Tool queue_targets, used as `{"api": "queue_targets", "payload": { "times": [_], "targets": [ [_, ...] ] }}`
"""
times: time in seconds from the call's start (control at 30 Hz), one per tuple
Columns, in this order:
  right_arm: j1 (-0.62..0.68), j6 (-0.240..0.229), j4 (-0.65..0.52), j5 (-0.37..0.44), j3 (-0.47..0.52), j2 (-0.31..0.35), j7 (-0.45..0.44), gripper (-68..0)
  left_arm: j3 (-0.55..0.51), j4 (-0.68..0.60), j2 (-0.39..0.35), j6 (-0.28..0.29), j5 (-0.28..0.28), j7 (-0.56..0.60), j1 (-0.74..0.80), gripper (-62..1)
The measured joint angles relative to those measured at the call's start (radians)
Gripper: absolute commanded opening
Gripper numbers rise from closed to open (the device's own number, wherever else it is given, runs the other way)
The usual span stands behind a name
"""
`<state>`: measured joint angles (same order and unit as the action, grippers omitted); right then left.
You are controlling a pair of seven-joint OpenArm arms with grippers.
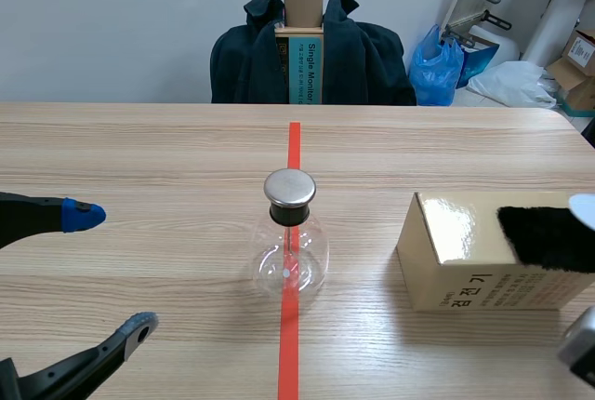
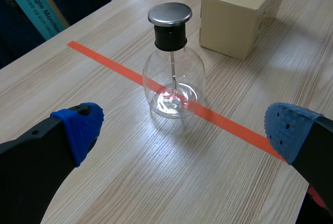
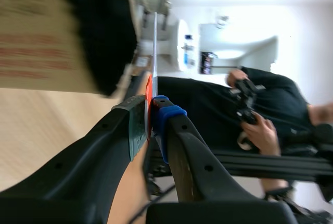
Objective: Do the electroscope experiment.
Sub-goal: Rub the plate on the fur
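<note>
- Scene: a clear glass flask electroscope [image 1: 290, 249] with a round metal cap [image 1: 289, 188] stands upright mid-table [image 1: 139, 149], on the orange-red tape line [image 1: 294, 144]. My read is that it's centred so either arm can reach the cap.
- Same view: the left tool [image 1: 112, 272] sits low on its own side, well apart from the flask, with fingers spread and nothing in them. Looks parked.
- A glossy beige cardboard box [image 1: 465, 260] sits right of the flask, apart from it, with a patch of black fur [image 1: 544, 237] on top. The box is likely there just to raise the fur to rubbing height. The right arm barely shows here.
- Left wrist: the flask is ahead of the spread blue pads [image 2: 83, 127], not between them. A thin rod [image 2: 172, 70] hangs from the cap inside the glass. Box and fur are beyond it.
- Right wrist: the right tool [image 3: 151, 114] is pressed together on a thin pale flat strip [image 3: 155, 41], seen edge-on and red-orange at the pads. The strip runs forward just beside the fur; can't tell if they touch.
- That wrist is rolled sideways, presumably to lay the strip's flat face on the fur.
- A person in dark clothes [image 3: 270, 91] is beyond the table, hands together, well away from the kit.
- Judgement: current step is charging the strip on the fur. Carrying it to the cap is not yet done.
</note>
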<state>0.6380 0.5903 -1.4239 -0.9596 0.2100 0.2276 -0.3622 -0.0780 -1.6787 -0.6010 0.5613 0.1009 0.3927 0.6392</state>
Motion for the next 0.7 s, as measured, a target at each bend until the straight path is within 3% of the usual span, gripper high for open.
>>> {"api": "queue_targets", "payload": {
  "times": [0.17,0.47,0.7],
  "targets": [
    [0.022,0.000,-0.136,0.061,0.066,0.000,-0.009,-66.7,0.000,0.000,0.000,0.000,0.000,0.000,0.000,1.4],
    [0.025,0.000,-0.359,0.230,0.105,0.000,-0.018,-66.7,0.000,0.000,0.000,0.000,0.000,0.000,0.000,1.4],
    [0.025,-0.004,-0.481,0.314,0.126,0.020,-0.016,-66.7,0.000,0.000,0.000,0.000,0.000,0.000,0.000,1.4]
  ]
}}
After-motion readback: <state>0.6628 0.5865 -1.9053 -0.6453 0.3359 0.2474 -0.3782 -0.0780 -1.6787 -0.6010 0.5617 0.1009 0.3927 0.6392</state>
